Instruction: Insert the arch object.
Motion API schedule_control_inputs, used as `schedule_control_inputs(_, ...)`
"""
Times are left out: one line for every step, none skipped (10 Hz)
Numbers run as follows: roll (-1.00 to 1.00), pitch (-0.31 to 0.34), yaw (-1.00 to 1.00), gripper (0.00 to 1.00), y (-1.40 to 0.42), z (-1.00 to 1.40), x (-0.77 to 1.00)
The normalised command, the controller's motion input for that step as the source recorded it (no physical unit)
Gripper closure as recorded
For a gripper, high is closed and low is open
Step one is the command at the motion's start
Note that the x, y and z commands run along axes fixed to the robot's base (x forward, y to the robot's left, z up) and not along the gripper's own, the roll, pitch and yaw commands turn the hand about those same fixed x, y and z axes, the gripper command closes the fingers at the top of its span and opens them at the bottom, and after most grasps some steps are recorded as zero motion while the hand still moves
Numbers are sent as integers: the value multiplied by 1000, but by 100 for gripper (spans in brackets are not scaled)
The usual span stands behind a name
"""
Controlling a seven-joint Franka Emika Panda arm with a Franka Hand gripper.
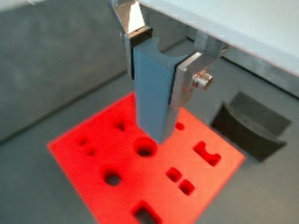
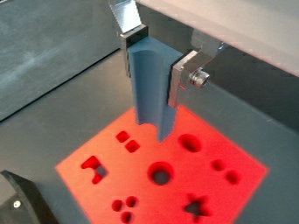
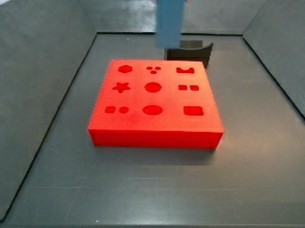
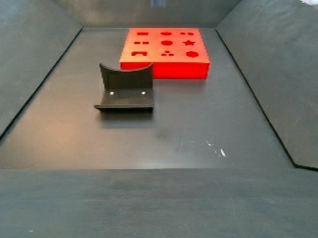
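My gripper (image 1: 163, 54) is shut on an upright blue-grey bar (image 1: 155, 87). Its upper end shows a semicircular notch, so this bar is the arch object; it also shows in a wrist view (image 2: 152, 87). It hangs over the flat red board (image 1: 87, 144), lower end clear of the surface. The board's arch-shaped hole (image 1: 208, 153) lies to one side of the bar and also shows in a wrist view (image 2: 91, 166). In a side view the bar (image 3: 170, 20) hangs over the board's far edge (image 3: 155, 134); the fingers are out of frame there.
The dark fixture (image 4: 125, 90) stands on the grey floor beside the red board (image 4: 168, 51), and also shows in a side view (image 3: 194, 49) and in both wrist views (image 1: 251, 127) (image 2: 24, 201). Grey walls enclose the floor.
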Motion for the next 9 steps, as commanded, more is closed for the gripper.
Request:
schedule_control_inputs(0,-124,-160,100,477,-617,586)
schedule_control_inputs(37,-154,-106,100,471,-654,497)
schedule_control_inputs(61,-187,-43,100,454,-651,451)
schedule_control_inputs(84,-166,-9,100,429,-626,437)
schedule_control_inputs(100,-139,0,100,391,-569,431)
schedule_control_inputs(136,-97,0,100,366,-514,423)
schedule_control_inputs(106,0,-9,100,354,-426,406)
schedule_control_inputs(66,0,0,100,231,-277,69)
schedule_control_inputs(19,0,-17,100,129,-171,-120)
